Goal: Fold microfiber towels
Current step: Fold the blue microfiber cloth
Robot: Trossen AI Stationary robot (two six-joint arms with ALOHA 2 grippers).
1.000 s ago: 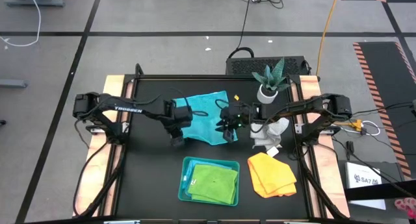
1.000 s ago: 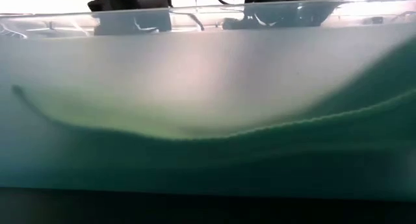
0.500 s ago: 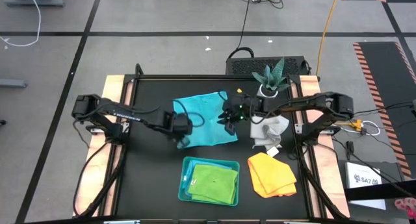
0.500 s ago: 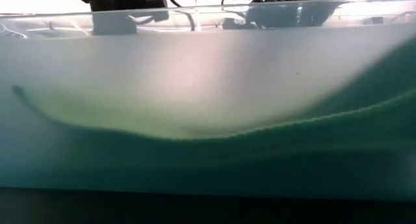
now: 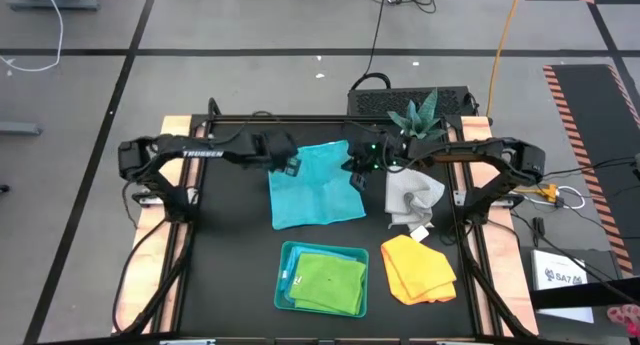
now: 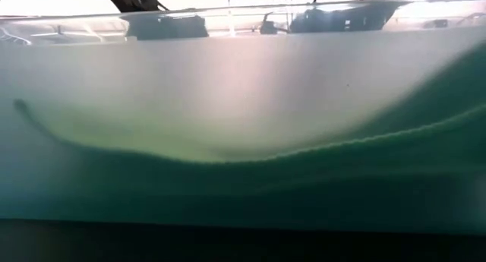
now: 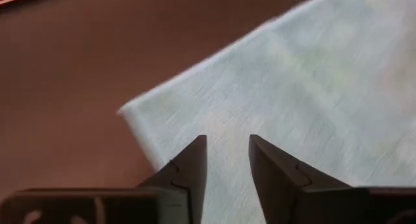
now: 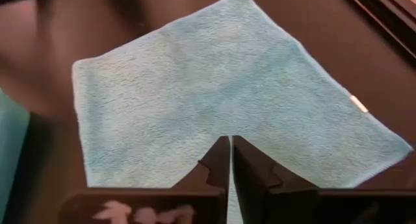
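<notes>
1. You can read white "TROSSEN" lettering on the left arm's dark link (image 5: 205, 154); a sheet off the table's edge near the right arm carries print too small to read.
2. Your landmark is the teal rectangular plastic tray (image 5: 286, 276) at the near edge of the black table (image 5: 230, 255). The lime green microfibre towel (image 5: 331, 282) lies folded inside it.
3. The turquoise blue microfibre towel (image 5: 315, 184) lies spread flat just beyond the tray, a rough square with a nubbly pile and a small white tag (image 8: 357, 103) on one edge.
4. The yellow-orange microfibre towel (image 5: 418, 268) sits loosely folded beside the tray on the right arm's side; the pale grey-white microfibre towel (image 5: 412, 199) lies crumpled beyond that.
5. The left gripper (image 7: 227, 154) is at the blue towel's far corner, fingers a narrow gap apart over the cloth; it is not gripping it.
6. The right gripper (image 8: 231, 154) is at the towel's opposite far edge, fingers pressed together with nothing visibly between them.
</notes>
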